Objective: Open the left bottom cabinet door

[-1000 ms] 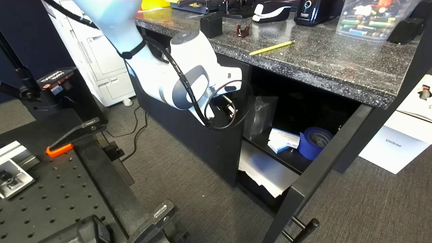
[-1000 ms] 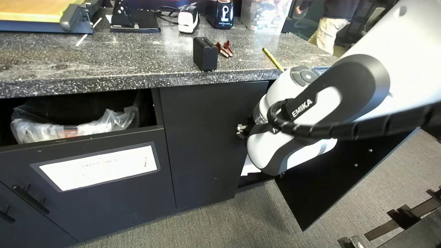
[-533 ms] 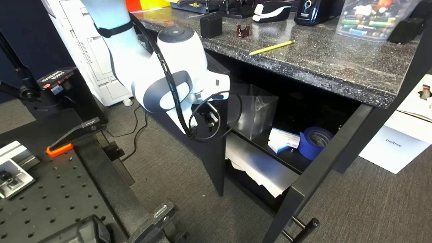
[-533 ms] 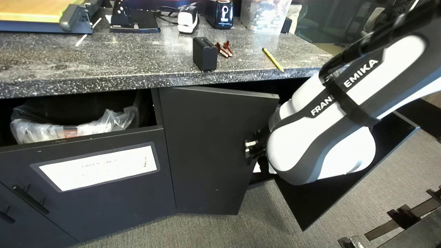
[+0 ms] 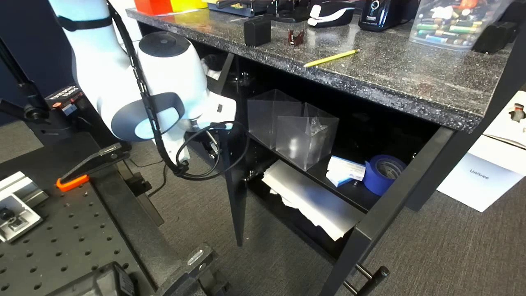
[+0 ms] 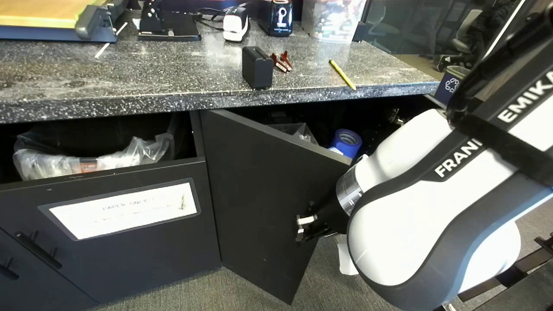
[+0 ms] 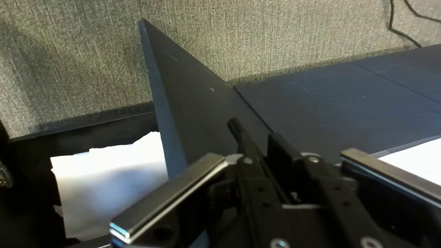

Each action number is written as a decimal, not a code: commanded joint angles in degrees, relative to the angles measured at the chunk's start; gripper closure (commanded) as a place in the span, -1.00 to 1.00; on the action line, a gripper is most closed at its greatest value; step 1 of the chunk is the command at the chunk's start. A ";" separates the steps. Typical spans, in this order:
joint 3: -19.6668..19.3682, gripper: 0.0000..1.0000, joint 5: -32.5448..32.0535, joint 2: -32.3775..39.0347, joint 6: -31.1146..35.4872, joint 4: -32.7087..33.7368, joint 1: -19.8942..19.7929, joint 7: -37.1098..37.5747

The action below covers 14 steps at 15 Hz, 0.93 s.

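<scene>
The left bottom cabinet door is a plain matte-black panel, swung well out from the cabinet. It shows in both exterior views point(image 5: 236, 197) point(image 6: 263, 185) and in the wrist view point(image 7: 200, 93). Its black bar handle point(image 7: 236, 127) shows its lower end in the wrist view; the rest is mostly behind a finger. My gripper point(image 7: 260, 139) has its fingers close together around the bar, at the door's outer face. The exact contact is partly hidden. In an exterior view the gripper point(image 6: 303, 226) sits by the door's free edge.
The other door of the pair point(image 5: 394, 181) stands open. The cabinet holds clear bins point(image 5: 306, 139), blue tape point(image 5: 382, 174) and white sheets point(image 5: 308, 197). The labelled black panel point(image 6: 181, 233) adjoins the hinge side. The stone counter point(image 5: 390, 74) overhangs above. A perforated table point(image 5: 86, 222) stands opposite.
The door has swung outward from nearly closed to well open. My gripper has moved away from the cabinet with it. More of the cabinet's inside, with clear bins and sheets, now shows.
</scene>
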 commanded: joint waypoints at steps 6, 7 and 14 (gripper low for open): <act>19.77 -0.13 -0.69 -10.30 -8.53 -8.13 -15.04 5.59; 20.96 -0.29 -0.18 -11.56 -9.39 -8.45 -15.98 5.87; 32.19 -1.00 5.92 -18.85 -25.56 -8.59 -27.65 2.25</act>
